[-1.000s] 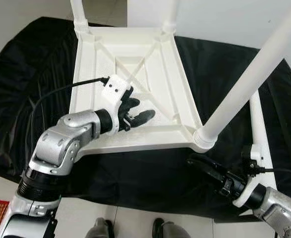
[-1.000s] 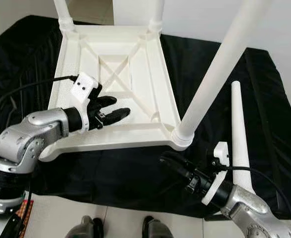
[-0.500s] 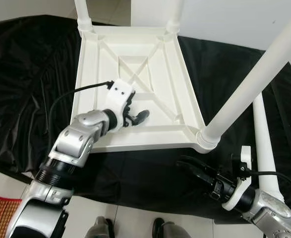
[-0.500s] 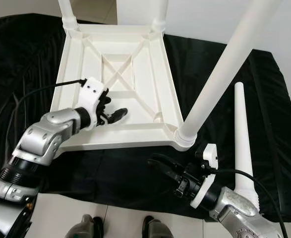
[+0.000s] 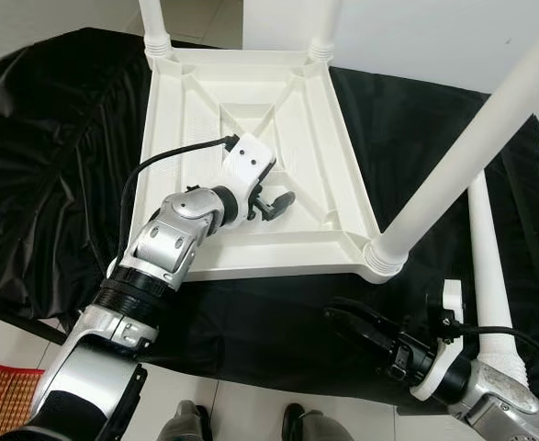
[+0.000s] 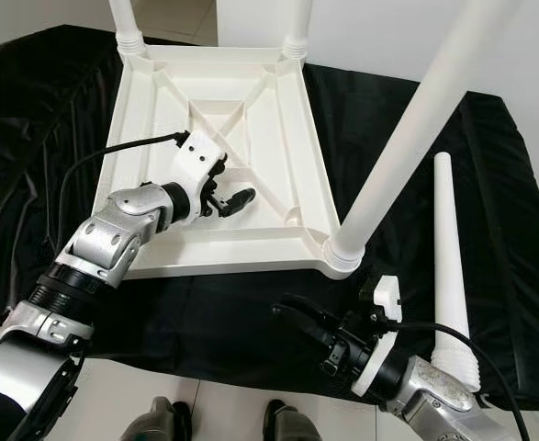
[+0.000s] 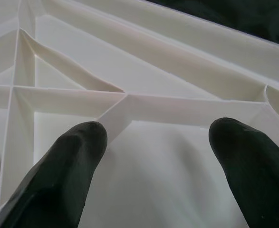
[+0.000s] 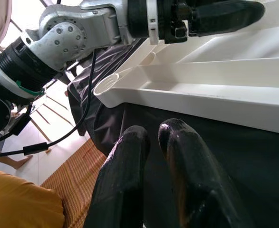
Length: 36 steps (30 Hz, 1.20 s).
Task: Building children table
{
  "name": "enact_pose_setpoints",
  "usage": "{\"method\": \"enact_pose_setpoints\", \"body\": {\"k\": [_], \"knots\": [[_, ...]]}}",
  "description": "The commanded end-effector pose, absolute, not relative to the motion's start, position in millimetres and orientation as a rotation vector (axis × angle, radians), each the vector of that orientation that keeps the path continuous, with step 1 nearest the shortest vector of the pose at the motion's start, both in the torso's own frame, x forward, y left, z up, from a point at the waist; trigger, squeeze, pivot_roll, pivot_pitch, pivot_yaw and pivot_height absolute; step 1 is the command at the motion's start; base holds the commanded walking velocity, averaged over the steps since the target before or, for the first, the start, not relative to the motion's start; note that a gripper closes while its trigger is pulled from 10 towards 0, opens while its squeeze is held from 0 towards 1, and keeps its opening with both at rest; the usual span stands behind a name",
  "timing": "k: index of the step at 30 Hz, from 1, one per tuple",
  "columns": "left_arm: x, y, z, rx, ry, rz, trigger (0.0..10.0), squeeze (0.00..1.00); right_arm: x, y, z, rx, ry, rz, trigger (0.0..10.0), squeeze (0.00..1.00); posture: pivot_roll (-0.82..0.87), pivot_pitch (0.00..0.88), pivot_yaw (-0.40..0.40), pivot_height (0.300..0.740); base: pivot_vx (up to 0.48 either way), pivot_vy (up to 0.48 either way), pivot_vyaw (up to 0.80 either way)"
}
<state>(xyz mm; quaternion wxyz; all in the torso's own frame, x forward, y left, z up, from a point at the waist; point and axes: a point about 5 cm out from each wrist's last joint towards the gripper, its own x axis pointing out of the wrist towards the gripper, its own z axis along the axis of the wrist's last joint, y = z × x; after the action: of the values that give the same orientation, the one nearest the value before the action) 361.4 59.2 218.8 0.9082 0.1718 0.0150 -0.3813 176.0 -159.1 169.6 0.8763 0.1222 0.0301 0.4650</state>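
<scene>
Since a second ago: my left gripper (image 5: pixel 278 204) has slid further in over the upturned tabletop, toward the near right corner, and my right gripper (image 6: pixel 301 323) has drawn back toward me, away from the fitted corner leg.
Tabletop (image 5: pixel 191 115): white moulded plastic, lying underside up on the black cloth (image 5: pixel 49 138), ribs crossing in an X at the middle.
Fitted legs: three stand in their sockets, two at the far corners (image 5: pixel 152 23) and one thick one at the near right corner (image 5: pixel 471 147).
Loose leg (image 6: pixel 449 248): lies flat on the cloth to the right, well apart from the empty near left socket (image 8: pixel 107 84).
Handling, as I judge it: hollow plastic, light and stiff, smooth enough to slip in two narrow fingers; the tapered leg wants a grip near its thick ribbed end, and the top is best steadied at a rib or rim wall.
Left gripper: fingers (image 7: pixel 77 152) spread wide, holding nothing, poised just over a rib junction; I cannot tell if they touch.
Right gripper: fingers (image 8: pixel 129 175) nearly closed together, empty, hovering over the cloth below the near edge.
Person: shoes (image 5: pixel 186 424) at the bottom edge.
</scene>
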Motion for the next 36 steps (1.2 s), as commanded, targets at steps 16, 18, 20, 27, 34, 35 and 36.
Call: {"method": "enact_pose_setpoints", "body": {"k": [16, 18, 20, 27, 34, 35, 36], "knots": [[380, 56, 218, 0.459, 0.007, -0.799, 10.0, 0.00, 174, -156, 174, 0.250, 0.024, 0.949, 10.0, 0.00, -0.04, 0.204, 0.002, 0.740, 0.000, 0.000, 0.00], [380, 57, 218, 0.454, 0.015, -0.814, 10.0, 0.00, 173, -157, 174, 0.250, 0.024, 0.945, 10.0, 0.00, -0.04, 0.208, 0.002, 0.740, 0.000, 0.000, 0.00], [376, 59, 219, 0.423, 0.024, -0.863, 10.0, 0.00, 172, -158, 174, 0.247, 0.026, 0.937, 10.0, 0.00, -0.05, 0.211, 0.009, 0.740, 0.000, 0.000, 0.00], [331, 51, 212, 0.311, 0.037, -1.093, 10.0, 0.00, 173, -166, 172, 0.236, 0.035, 0.913, 10.0, 0.00, -0.04, 0.210, 0.002, 0.740, 0.000, 0.000, 0.00], [318, 40, 198, 0.290, 0.057, -1.130, 10.0, 0.00, 176, -166, 173, 0.233, 0.035, 0.920, 10.0, 0.00, -0.02, 0.210, -0.011, 0.740, 0.000, 0.000, 0.00], [318, 40, 198, 0.290, 0.057, -1.130, 10.0, 0.00, 176, -166, 173, 0.233, 0.035, 0.920, 10.0, 0.00, -0.02, 0.210, -0.011, 0.740, 0.000, 0.000, 0.00], [317, 39, 196, 0.295, 0.060, -1.135, 10.0, 0.00, 177, -166, 173, 0.233, 0.035, 0.921, 10.0, 0.00, -0.02, 0.210, -0.011, 0.740, 0.000, 0.000, 0.00]]}}
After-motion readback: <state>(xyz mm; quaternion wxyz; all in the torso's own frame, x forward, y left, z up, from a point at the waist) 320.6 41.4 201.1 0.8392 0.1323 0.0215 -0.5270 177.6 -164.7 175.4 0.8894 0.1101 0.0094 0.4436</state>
